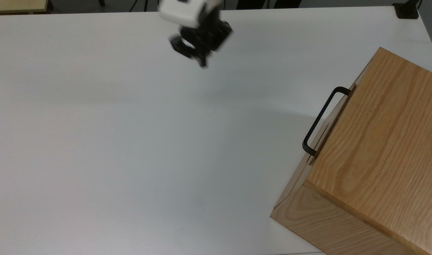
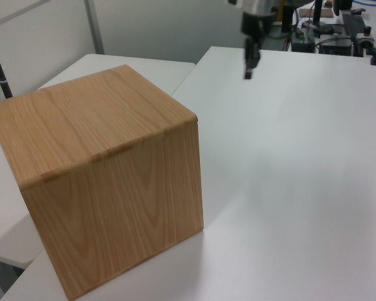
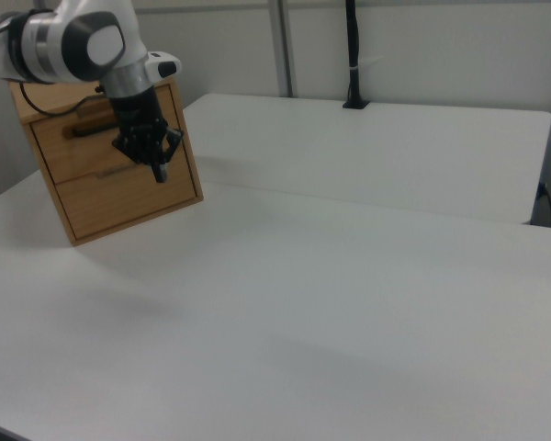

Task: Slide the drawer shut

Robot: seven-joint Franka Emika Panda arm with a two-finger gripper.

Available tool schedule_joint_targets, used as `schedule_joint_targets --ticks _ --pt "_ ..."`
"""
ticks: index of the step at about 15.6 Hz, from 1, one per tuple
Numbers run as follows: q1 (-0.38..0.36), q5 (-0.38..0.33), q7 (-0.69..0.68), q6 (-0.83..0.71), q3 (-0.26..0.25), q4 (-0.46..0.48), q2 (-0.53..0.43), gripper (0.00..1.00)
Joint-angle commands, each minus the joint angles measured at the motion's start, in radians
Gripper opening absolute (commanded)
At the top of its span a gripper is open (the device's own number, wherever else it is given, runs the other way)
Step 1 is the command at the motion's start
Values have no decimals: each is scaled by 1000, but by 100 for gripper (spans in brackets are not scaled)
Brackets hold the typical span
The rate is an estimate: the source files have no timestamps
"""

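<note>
Pine drawer [image 1: 329, 124] shut; one handle [image 1: 320, 118].

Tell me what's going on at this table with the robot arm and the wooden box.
A Franka arm is working with a drawer in an oak-grained cabinet on a white table. The drawer looks pushed in, its front about level with the cabinet face, its black handle sticking out. The tool hangs in the air over the table, well away from the handle, carrying nothing.
</note>
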State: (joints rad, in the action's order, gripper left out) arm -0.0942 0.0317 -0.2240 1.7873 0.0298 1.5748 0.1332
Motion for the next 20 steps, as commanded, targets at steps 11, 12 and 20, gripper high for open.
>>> schedule_joint_targets --ticks 11,12,20 --pt "50 31 216 -180 -71 45 -178 100" --pt "50 31 216 -180 -71 48 -179 100" --pt "50 31 296 -213 -70 42 -176 100"
